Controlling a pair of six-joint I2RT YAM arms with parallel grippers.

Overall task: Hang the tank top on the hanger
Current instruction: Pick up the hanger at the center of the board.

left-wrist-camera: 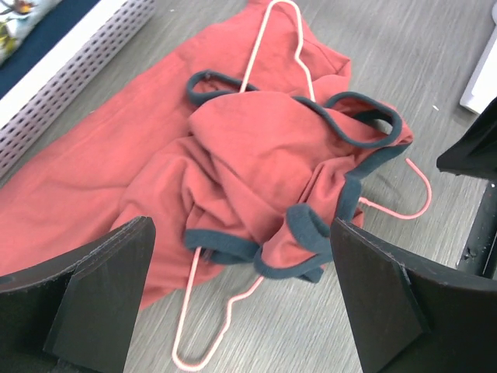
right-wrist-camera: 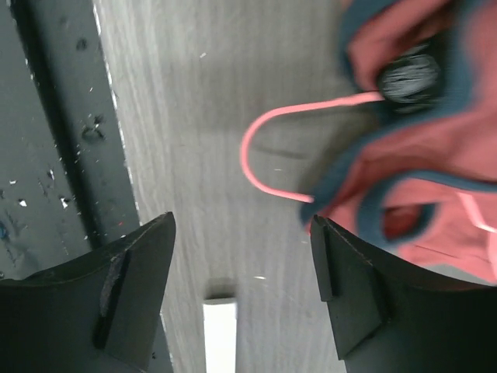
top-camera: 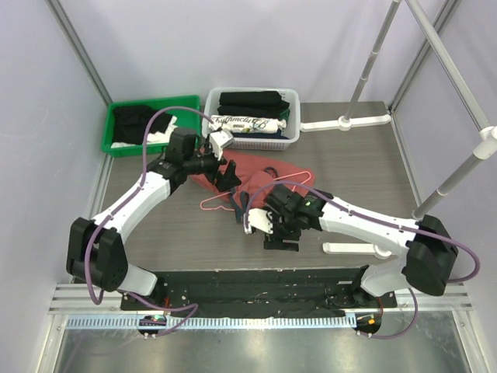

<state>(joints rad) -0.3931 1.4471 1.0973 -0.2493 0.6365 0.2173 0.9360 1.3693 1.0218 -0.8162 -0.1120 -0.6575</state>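
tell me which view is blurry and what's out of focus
top external: even light, soft shadows, all sharp; left wrist: tank top crisp, its dark fingers at the bottom edge soft; right wrist: the tank top's trim and hanger hook up close are blurred, the table grain sharper

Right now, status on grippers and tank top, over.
Open and empty: left gripper, right gripper. On table, tank top crumpled, hanger partly under it. Close behind, basket.

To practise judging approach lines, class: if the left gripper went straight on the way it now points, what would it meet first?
Most likely the bunched tank top, at its navy-trimmed folds, lying over the hanger. The left gripper is open; depth is unclear.
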